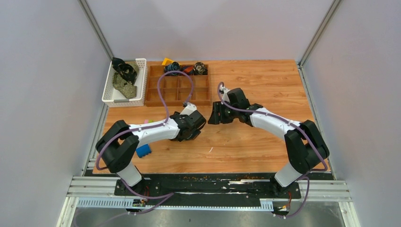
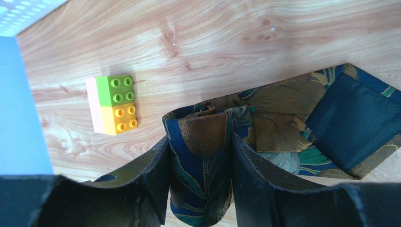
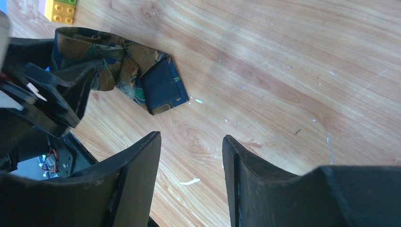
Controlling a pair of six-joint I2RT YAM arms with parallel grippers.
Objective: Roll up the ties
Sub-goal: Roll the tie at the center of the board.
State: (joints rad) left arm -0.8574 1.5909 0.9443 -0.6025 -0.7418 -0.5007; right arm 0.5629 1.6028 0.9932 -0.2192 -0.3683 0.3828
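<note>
"Top external view, biggest thing first: what is there?"

"A light wooden table (image 1: 265, 142) with both arms reaching over its middle. At its far left corner stands a white perforated plastic basket (image 1: 109, 92) holding loose dark mottled ties (image 1: 124, 78). Just beside it is a brown wooden compartment tray (image 1: 177, 90), with two rolled ties (image 1: 200, 68) in its back row."

"And the arms?"

"The left gripper (image 1: 196, 125) and right gripper (image 1: 213, 116) sit near each other at mid-table, not touching."

"What is the left one doing?"

"In the left wrist view the left gripper (image 2: 201, 142) is opening around the rolled end of a navy necktie with a gold-brown and green leaf pattern (image 2: 279, 127). The roll stands between the two black fingers (image 2: 158, 165). The rest of the necktie lies bunched on the wood to the right, and its pointed end lies flat with the plain navy lining up."

"The right one?"

"Seen from the right wrist, the right gripper (image 3: 190, 138) has its fingers spread, with only bare wood between them. The necktie (image 3: 137, 71) lies well apart from them."

"Smaller things?"

"A blue plastic block (image 1: 143, 150) lies on the table by the left arm. A small stack of green and yellow studded plastic bricks (image 2: 116, 104) lies near the roll, apart from it."
</note>
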